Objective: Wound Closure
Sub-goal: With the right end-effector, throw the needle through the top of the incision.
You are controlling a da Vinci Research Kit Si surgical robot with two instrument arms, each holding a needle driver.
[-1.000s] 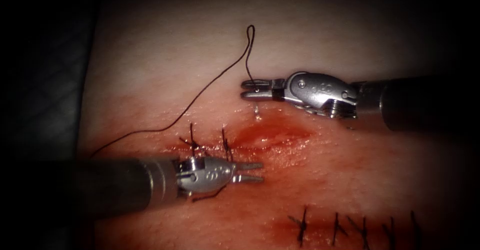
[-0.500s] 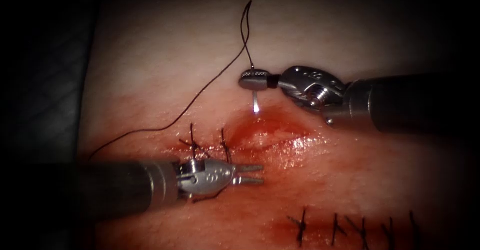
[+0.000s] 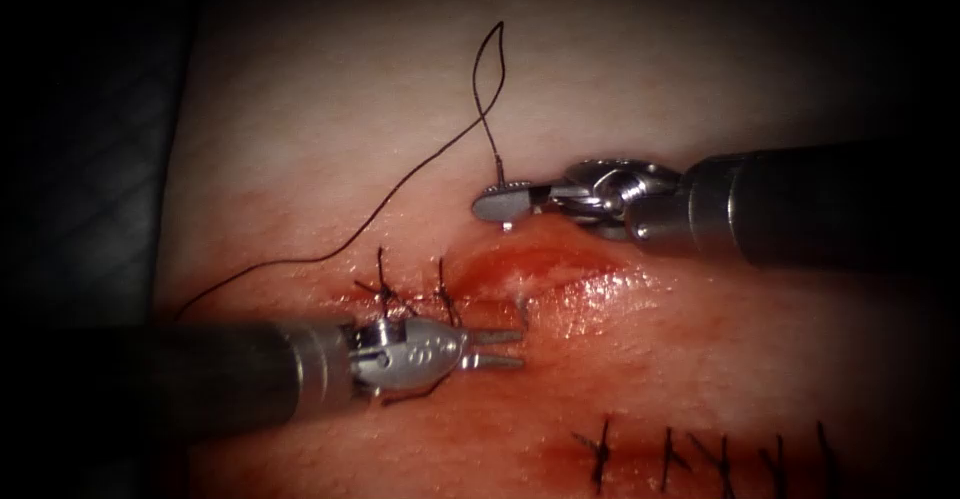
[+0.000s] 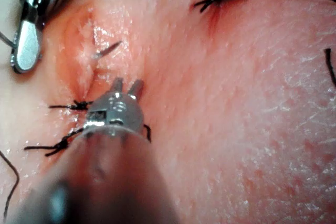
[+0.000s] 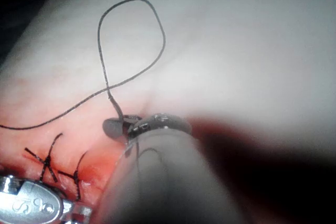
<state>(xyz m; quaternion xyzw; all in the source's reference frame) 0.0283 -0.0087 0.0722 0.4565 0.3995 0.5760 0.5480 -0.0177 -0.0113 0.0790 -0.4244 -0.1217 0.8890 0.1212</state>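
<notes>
My right tool's jaws (image 3: pixel 492 204) are shut on the curved needle (image 3: pixel 508 223) near its thread end, just above the open part of the cut (image 3: pixel 545 264). The needle's body is buried in the upper edge of the tissue (image 3: pixel 300 139). Its tip (image 3: pixel 522 306) pokes out inside the cut, also seen as a needle tip (image 4: pixel 107 51) in the left wrist view. My left tool's jaws (image 3: pixel 508 349) stand open and hold nothing, just below that tip. The thread (image 3: pixel 488 69) loops above the right jaws (image 5: pixel 113 127) and trails away to the left.
Two tied stitches (image 3: pixel 385 287) (image 3: pixel 447 291) close the cut's left part beside the left tool's wrist. Red fluid (image 3: pixel 600 284) wets the cut. A second row of several stitches (image 3: pixel 600 454) runs along the lower right. A loose thread end (image 3: pixel 415 395) lies under the left tool.
The right tool rolled its wrist and drove the needle into the upper edge; the tip now shows inside the cut. The thread loop shifted with it. The left tool stayed still.
</notes>
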